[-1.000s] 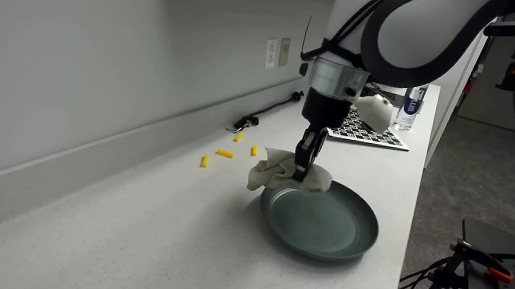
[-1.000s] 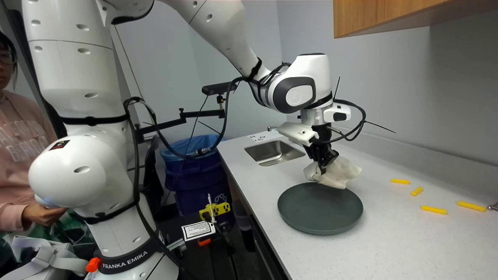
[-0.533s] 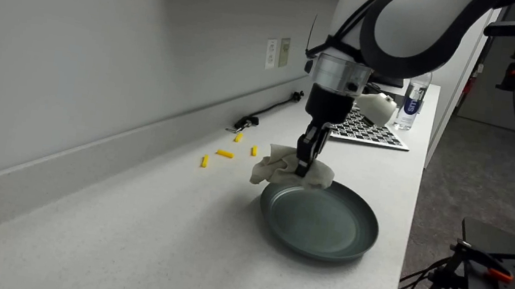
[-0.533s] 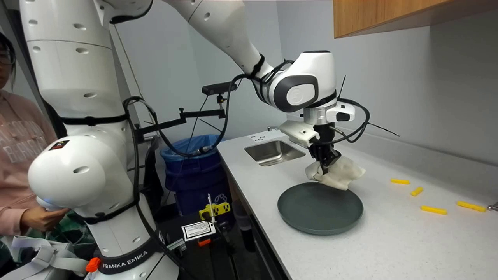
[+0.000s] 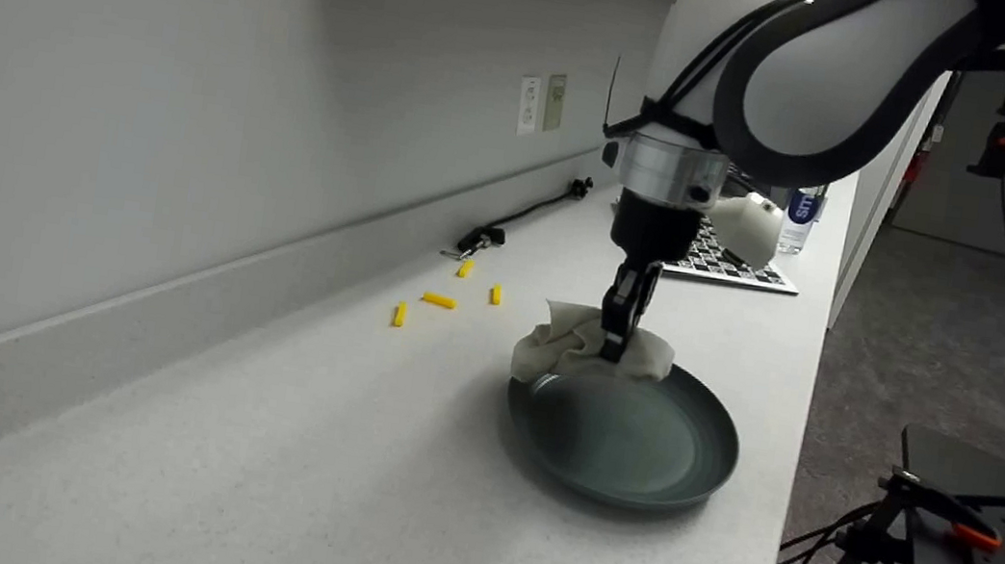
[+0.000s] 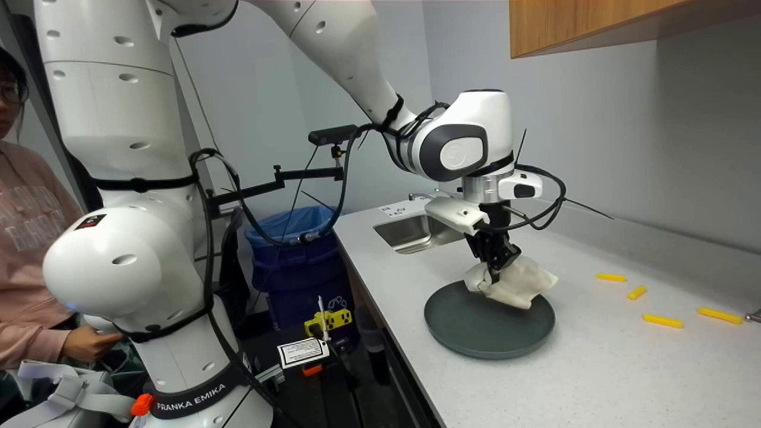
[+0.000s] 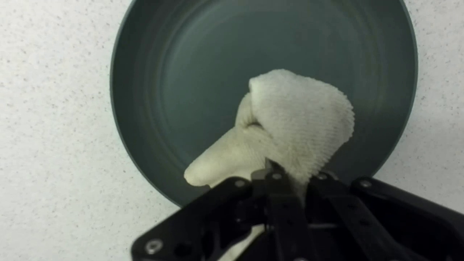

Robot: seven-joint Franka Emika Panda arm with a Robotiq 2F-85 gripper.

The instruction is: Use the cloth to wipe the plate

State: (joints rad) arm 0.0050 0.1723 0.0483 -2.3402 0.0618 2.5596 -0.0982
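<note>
Plate point(image 7: 224, 54), dark and round, lying face up on the counter point(image 5: 243, 481): right of centre in both exterior views, upper middle of the wrist view. The off-white cloth point(image 6: 526, 279) is grasped, bunched, by the gripper point(image 5: 613, 347) and covers part of the plate's lower half in the wrist view; in an exterior view it crosses the plate's upper left rim. Whether cloth and plate touch cannot be settled. Progress, as judged: the cloth is in the grasp and over the plate; how much has been wiped cannot be read from the surface. Pressing the cloth down and drawing it across the broad uncovered area probably remain.

Surroundings: four yellow sticks point(image 6: 663, 321) lie scattered on the pale, speckled counter, apart from the plate. A checkered board point(image 5: 713, 266) and a bottle point(image 5: 800, 214), both partly hidden behind the robot arm point(image 5: 808, 99), occupy the upper right of an exterior view. A sink point(image 6: 413, 235) set into the counter, a blue bin point(image 6: 291, 267) and a person point(image 6: 27, 238) cut off at the left edge appear in an exterior view. A grey wall point(image 5: 96, 122) bearing an outlet point(image 5: 529, 106) rises at upper left.
</note>
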